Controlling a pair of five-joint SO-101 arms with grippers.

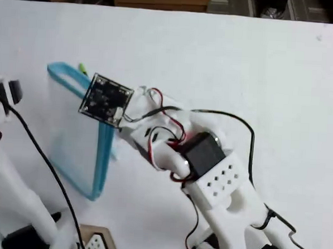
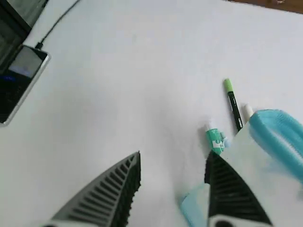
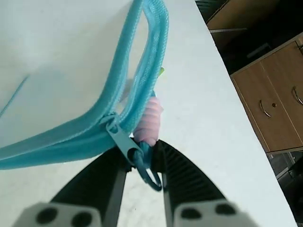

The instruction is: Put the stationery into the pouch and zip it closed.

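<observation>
One pouch (image 3: 61,71) is having its zipper pull (image 3: 150,176) pinched tight by the right gripper (image 3: 141,152). The left gripper (image 2: 174,156) is gaping empty, with one green pen (image 2: 232,101) and one teal marker (image 2: 215,139) lying just beyond it.

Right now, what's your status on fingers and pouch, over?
Right fingers shut on zipper pull. Left fingers open beside pouch. Pouch mouth unzipped. Green pen lies outside the pouch, clear of the zipper.

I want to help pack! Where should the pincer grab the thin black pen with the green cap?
Take the thin black pen with the green cap near its cap end, coming straight down and squeezing across its narrow barrel. It lies flat on the white table, and its other end sits close by the light blue zip pouch.
</observation>
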